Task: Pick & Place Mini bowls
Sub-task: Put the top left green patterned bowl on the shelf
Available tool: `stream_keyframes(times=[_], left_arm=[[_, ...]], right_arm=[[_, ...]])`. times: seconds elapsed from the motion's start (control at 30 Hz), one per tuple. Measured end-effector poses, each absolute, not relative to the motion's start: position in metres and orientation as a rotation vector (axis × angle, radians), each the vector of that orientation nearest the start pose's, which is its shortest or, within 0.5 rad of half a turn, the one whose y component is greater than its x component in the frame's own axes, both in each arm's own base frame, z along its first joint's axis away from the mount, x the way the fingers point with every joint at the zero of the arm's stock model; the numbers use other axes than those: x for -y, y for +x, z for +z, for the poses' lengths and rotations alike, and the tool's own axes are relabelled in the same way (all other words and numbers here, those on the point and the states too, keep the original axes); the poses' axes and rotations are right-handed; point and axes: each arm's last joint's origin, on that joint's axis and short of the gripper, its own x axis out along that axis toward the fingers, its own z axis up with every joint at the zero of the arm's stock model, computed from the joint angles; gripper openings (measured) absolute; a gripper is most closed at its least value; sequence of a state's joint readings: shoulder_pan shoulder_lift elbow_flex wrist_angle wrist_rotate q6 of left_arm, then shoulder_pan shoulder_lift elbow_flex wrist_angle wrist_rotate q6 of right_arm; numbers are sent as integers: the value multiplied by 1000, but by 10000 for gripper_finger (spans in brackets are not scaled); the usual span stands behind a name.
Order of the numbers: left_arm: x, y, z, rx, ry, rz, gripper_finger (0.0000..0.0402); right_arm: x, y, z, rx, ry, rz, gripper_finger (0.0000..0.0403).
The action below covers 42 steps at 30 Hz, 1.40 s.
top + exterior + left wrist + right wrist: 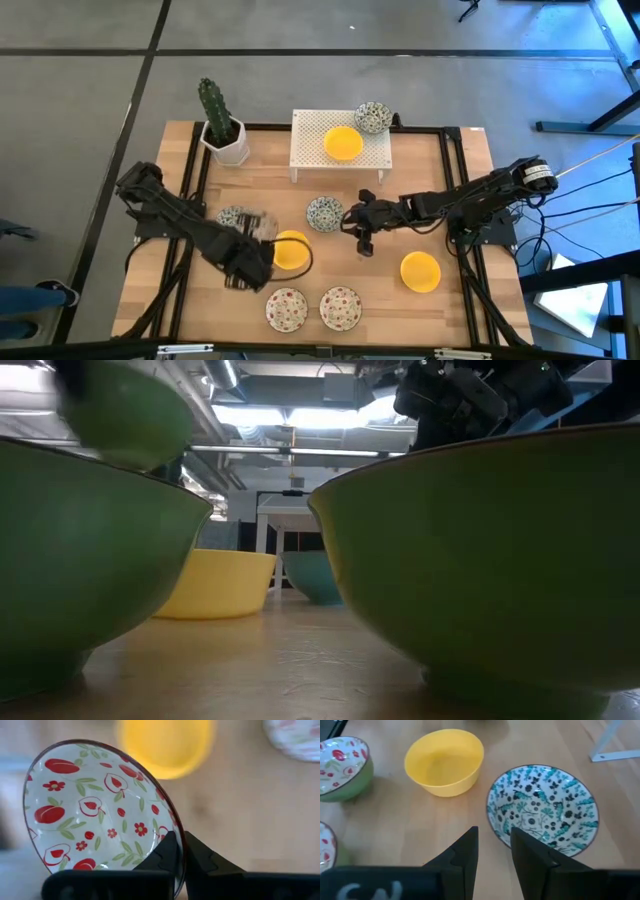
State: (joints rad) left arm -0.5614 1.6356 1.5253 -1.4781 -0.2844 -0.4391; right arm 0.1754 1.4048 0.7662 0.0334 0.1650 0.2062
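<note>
The left pincer [178, 851] pinches a red-patterned bowl [95, 805] by its rim, tilted, seemingly for carrying. The right pincer [495, 852], slightly spread, straddles the teal-patterned bowl [542, 810] rim, ready to grip.

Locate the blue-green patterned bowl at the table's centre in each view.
High: blue-green patterned bowl, table centre.
Low: bowl mid-distance, right of the yellow bowl.
Left wrist: not in it.
Right wrist: bowl just past the right gripper jaws.
Landmark: the yellow bowl beside it.
</note>
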Motion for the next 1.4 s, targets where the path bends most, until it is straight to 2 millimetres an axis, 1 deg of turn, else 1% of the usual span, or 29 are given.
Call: stream_keyframes(times=[0.07,0.17,0.33,0.43,0.5,0.6,0.67,0.8,0.87,0.97,1.1,1.2,1.3,1.4], left_arm=[[130,252,314,-1430,376,128,7],[100,266,324,-1437,398,142,7],[35,288,327,-1446,498,192,7],[-8,298,328,-1432,514,184,7],[-35,303,329,-1406,500,153,7],[-71,306,330,-1330,486,80,8],[-92,307,332,-1273,489,62,8],[-129,305,337,-1169,465,96,9],[-144,302,339,-1123,451,108,9],[-163,299,338,-1103,450,145,9],[-184,296,328,-1134,425,159,10],[-195,300,314,-1166,392,148,10],[-203,306,301,-1194,379,145,10],[-206,311,295,-1194,388,154,12]], right_arm=[[-47,284,211,-593,97,-47,115],[-49,284,212,-586,96,-39,115],[-52,287,217,-567,95,-28,115],[-52,288,219,-559,95,-28,115],[-52,287,219,-562,95,-29,115],[-51,287,218,-576,88,-29,115],[-51,287,218,-576,85,-28,115],[-51,287,218,-576,81,-27,115],[-51,287,218,-575,81,-28,115],[-51,287,218,-576,81,-27,115],[-51,287,218,-576,81,-27,115],[-51,287,218,-575,76,-26,115],[-51,287,218,-576,64,-23,115],[-51,287,218,-579,59,-22,115]])
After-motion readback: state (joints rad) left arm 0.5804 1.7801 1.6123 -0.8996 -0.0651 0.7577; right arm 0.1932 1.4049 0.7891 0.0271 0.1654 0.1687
